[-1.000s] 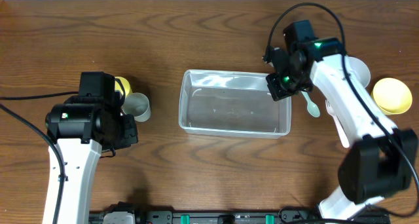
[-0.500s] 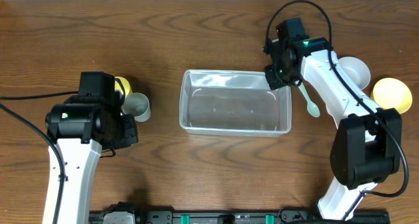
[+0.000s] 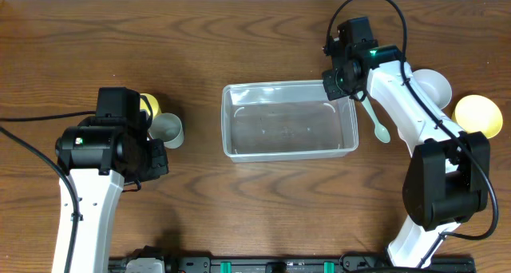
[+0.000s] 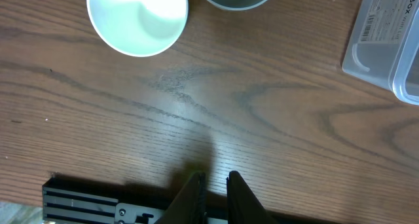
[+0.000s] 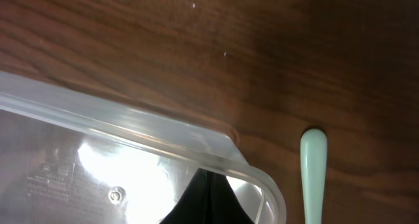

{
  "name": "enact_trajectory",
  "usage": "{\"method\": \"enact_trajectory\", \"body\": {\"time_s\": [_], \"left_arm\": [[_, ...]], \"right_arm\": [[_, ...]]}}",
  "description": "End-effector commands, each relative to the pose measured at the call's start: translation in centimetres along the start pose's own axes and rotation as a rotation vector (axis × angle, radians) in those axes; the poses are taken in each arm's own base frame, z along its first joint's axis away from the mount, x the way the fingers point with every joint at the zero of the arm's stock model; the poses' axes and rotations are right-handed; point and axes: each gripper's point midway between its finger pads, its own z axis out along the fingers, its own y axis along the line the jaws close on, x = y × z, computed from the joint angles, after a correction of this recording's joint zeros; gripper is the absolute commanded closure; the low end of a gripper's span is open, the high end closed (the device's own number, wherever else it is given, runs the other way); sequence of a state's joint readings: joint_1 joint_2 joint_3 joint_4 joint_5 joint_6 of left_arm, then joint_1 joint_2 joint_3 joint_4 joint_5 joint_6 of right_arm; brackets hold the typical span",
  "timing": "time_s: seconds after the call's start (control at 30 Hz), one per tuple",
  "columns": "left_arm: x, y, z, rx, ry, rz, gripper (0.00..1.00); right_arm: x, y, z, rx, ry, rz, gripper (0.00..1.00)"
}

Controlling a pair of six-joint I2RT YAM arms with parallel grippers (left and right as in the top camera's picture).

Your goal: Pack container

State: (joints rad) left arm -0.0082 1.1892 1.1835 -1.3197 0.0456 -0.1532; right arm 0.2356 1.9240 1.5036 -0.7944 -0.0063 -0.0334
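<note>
— Right gripper pushed the container at its far right corner, probably to reposition it mid-table for packing.
— Could that push be confirmed?
— Yes; the fingertips showed in front of the rim.
— The other arm?
— Left gripper hovered, nearly closed, holding nothing, near the cups.

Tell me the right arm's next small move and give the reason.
Probably stop pushing the container and lift clear. The right gripper looks closed on nothing, against the tub's far right corner rim, and the tub is empty. The pale green spoon lies on the table just to the right of that corner, so a short reach to it would likely follow.
</note>
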Motion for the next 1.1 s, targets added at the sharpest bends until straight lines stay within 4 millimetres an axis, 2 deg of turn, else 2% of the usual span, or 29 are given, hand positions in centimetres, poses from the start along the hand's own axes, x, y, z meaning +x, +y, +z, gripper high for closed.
{"method": "enact_trajectory", "body": {"time_s": [0.0,0.1,0.27,0.33,0.43,0.5,0.6,0.7,0.87,0.97,1.07], "left_arm": [[-0.4,0.0,-0.4,-0.001,-0.017,0.003,0.86],[-0.4,0.0,-0.5,-0.001,-0.018,0.003,0.85],[-0.4,0.0,-0.4,-0.001,-0.018,0.003,0.83],[-0.4,0.0,-0.4,-0.001,-0.018,0.003,0.83],[-0.4,0.0,-0.4,-0.001,-0.018,0.003,0.83],[-0.4,0.0,-0.4,-0.001,-0.018,0.003,0.83],[-0.4,0.0,-0.4,-0.001,-0.018,0.003,0.83],[-0.4,0.0,-0.4,-0.001,-0.018,0.003,0.83],[-0.4,0.0,-0.4,-0.001,-0.017,0.003,0.83],[-0.4,0.0,-0.4,-0.001,-0.017,0.003,0.83],[-0.4,0.0,-0.4,-0.001,-0.017,0.003,0.83]], "right_arm": [[-0.7,0.2,-0.3,0.007,-0.021,0.012,0.99],[-0.4,0.7,-0.3,-0.018,-0.008,0.009,0.99],[0.4,2.7,-0.8,-0.09,0.021,-0.009,0.99],[0.1,3.1,-1.9,-0.094,0.001,-0.018,0.99],[-1.0,3.0,-5.0,-0.087,-0.077,-0.016,0.99],[-1.6,1.5,-7.4,-0.027,-0.133,0.043,0.99],[-1.4,-1.9,-10.8,0.101,-0.189,0.165,0.99],[0.1,-4.9,-12.4,0.201,-0.175,0.256,0.99],[3.9,-7.0,-11.3,0.221,-0.031,0.347,0.99],[6.9,-7.0,-9.2,0.203,0.083,0.363,0.99],[8.9,-6.4,-7.3,0.182,0.143,0.361,0.99]]}}
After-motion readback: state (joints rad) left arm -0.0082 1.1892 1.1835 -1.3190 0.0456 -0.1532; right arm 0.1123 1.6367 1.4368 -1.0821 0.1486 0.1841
